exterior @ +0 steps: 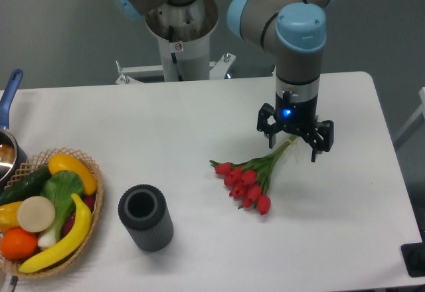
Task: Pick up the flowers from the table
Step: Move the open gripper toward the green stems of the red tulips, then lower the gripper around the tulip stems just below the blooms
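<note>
Our gripper (293, 147) hangs with jaws wide apart over the thin stems of the flowers (249, 176). Closing off-centre, we might miss them, though it looks roughly lined up.

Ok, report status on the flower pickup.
Black two-finger gripper open, hanging over the stem ends. Bunch of red tulip buds on green stems lying flat on the white table, ungrasped. Dark ribbed cylinder well clear, nothing blocking.

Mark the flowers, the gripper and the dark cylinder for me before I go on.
flowers (247, 180), fixed camera, on the red buds in the middle of the bunch.
gripper (292, 147), fixed camera, midway between its two fingertips, over the stem ends.
dark cylinder (147, 228), fixed camera, on its ribbed outer wall.
</note>
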Action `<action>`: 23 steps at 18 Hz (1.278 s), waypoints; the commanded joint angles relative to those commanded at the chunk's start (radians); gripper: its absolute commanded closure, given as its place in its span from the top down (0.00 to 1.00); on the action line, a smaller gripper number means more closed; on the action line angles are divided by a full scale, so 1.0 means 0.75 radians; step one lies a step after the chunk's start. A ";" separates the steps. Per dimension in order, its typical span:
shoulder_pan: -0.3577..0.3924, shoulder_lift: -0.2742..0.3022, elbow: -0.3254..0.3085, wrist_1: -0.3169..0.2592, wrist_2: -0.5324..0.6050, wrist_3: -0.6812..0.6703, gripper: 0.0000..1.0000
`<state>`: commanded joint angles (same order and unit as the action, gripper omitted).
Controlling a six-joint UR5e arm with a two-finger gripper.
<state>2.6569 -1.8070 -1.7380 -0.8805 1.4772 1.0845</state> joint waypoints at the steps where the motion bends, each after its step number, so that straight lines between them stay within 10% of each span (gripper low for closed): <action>1: -0.002 -0.006 0.000 0.000 0.000 0.002 1.00; 23: 0.072 -0.121 -0.184 0.004 0.092 0.448 1.00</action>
<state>2.7106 -1.8975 -1.8760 -0.8774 1.5463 1.4205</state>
